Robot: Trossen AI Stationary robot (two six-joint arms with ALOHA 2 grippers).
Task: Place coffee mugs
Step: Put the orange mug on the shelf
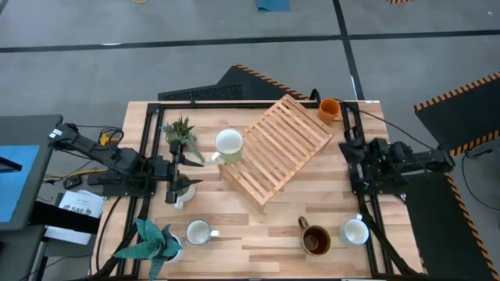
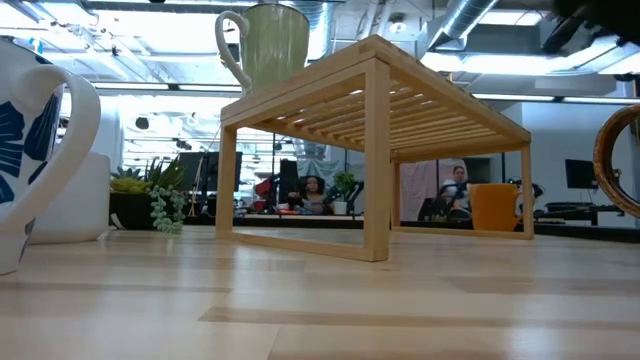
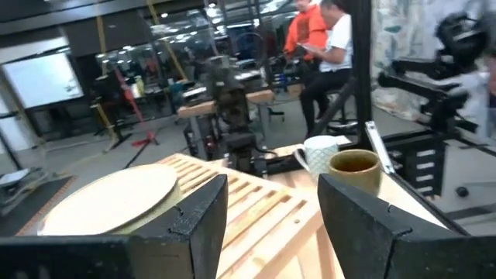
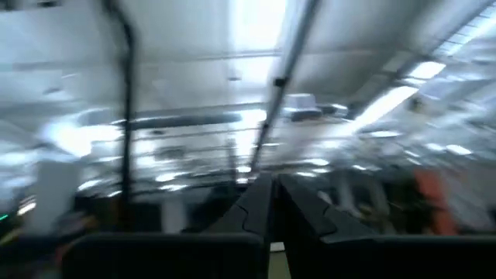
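Observation:
A pale green mug [image 1: 228, 144] stands on its base on the left corner of the slatted wooden rack [image 1: 275, 148], also seen on the rack top in the low view [image 2: 266, 42]. An orange mug [image 1: 329, 109] sits by the rack's far right corner. A dark brown mug [image 1: 316, 240] and a white mug [image 1: 355, 231] stand near the near edge. Another white mug [image 1: 198, 232] stands near left, and one more [image 1: 180, 197] sits under the left arm. A blue-patterned mug [image 2: 25, 150] fills the low view's left. My left gripper [image 3: 271, 209] is open, left of the rack. My right gripper [image 4: 273, 203] is shut, tipped upward at the right side.
Two small potted plants stand on the left, one far [image 1: 181, 134] and one at the near left corner [image 1: 153, 240]. Black frame rails [image 1: 148, 156] run along both table sides. Bare wood [image 1: 258, 234] lies between the near mugs. People sit in the room beyond.

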